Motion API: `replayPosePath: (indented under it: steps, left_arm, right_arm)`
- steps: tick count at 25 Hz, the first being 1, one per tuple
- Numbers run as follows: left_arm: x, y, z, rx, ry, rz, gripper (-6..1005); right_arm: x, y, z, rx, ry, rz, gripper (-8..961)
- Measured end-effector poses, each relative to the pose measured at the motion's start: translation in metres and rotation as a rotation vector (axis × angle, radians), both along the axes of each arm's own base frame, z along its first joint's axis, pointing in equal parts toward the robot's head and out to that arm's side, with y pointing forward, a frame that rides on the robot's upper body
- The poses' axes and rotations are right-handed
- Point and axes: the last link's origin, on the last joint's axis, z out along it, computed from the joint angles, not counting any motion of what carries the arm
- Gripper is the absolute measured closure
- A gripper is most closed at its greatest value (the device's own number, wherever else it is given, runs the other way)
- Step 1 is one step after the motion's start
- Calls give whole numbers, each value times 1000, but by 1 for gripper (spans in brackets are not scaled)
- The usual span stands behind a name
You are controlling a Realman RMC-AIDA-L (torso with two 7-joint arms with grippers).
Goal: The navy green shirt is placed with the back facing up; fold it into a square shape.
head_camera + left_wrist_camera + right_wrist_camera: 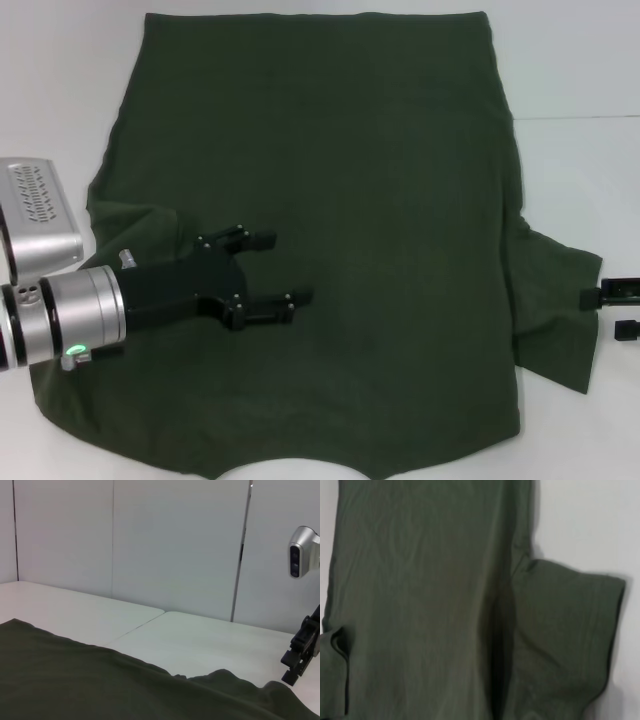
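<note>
Navy green shirt (330, 220) lay flat on the white surface (580, 80). Left claw (285, 270) hovered wide open and empty at eight o'clock; it needed a pinch on the left sleeve (130, 225). Right claw (620, 310), at four o'clock, I could not tell.

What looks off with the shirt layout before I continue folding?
The navy green shirt lies flat, back up, but its two sides do not match: the robot's-right sleeve is spread out on the table, while the left sleeve is bunched inward beside the left gripper, whose fingers are open above the cloth. The right gripper waits at the sleeve edge.
</note>
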Motion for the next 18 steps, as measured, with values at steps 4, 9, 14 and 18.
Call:
replayPosePath:
  steps: [4,9,14,18]
  left_arm:
    - [0,0,0,1,1,-3,94]
    - [0,0,-1,5,4,-5,94]
    - [0,1,-2,9,8,-3,94]
    - [1,1,-2,9,7,-4,94]
  right_arm:
    - [-1,3,-2,8,-4,8,79]
    - [-3,6,-5,19,3,15,79]
    - [-4,8,-9,18,5,17,80]
    - [-4,9,-12,17,2,17,80]
